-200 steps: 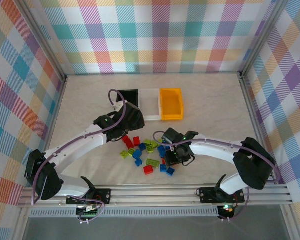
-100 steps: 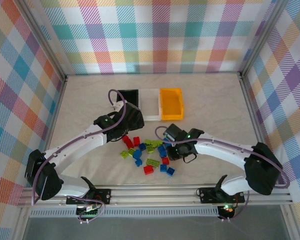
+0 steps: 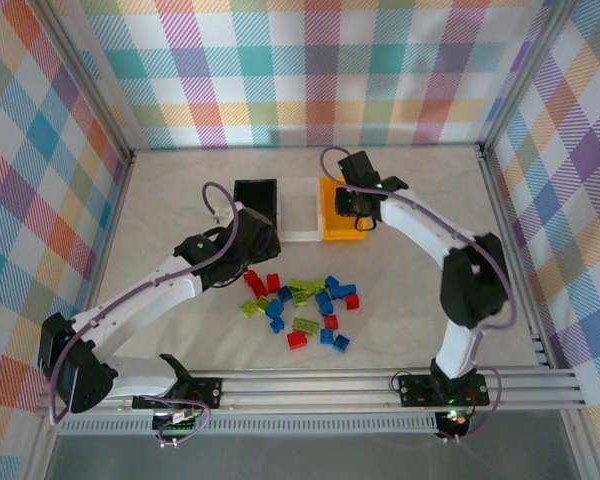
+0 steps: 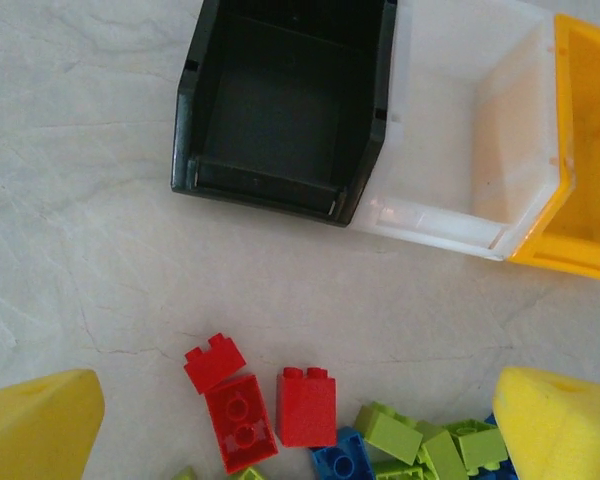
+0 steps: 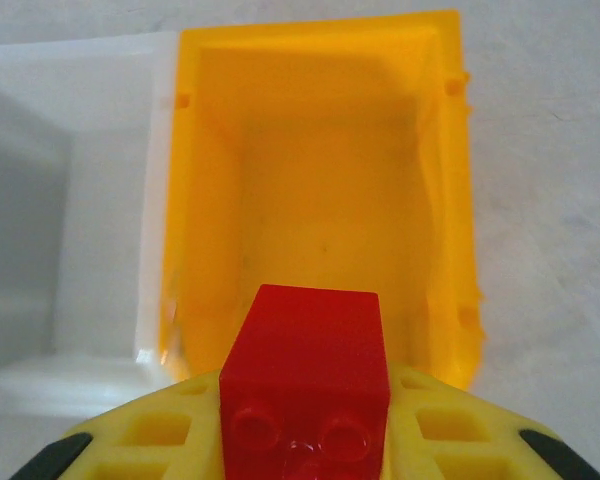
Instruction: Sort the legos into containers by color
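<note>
The legos [image 3: 300, 300] lie as a loose pile of red, blue and lime bricks on the table in front of the containers. The black bin [image 3: 257, 195], clear bin [image 3: 300, 212] and orange bin [image 3: 341, 229] stand in a row. My right gripper [image 3: 352, 204] hangs over the orange bin [image 5: 205, 200], shut on a red brick [image 5: 308, 370], studs facing the camera. My left gripper [image 3: 248, 252] is open above the pile's left edge. Between its yellow fingertips [image 4: 35, 425] lie three red bricks [image 4: 306, 405]. The black bin [image 4: 280, 110] shows no bricks inside.
Plaid walls and metal posts enclose the table on three sides. The clear bin [image 4: 460, 130] sits tight between the black and orange ones. Bare marble-patterned table [image 3: 170, 200] stretches left of the black bin and right of the orange bin.
My right arm has swung from the pile up to the orange bin, its jaws closed on a red brick. The left arm has drawn back slightly to the left.
</note>
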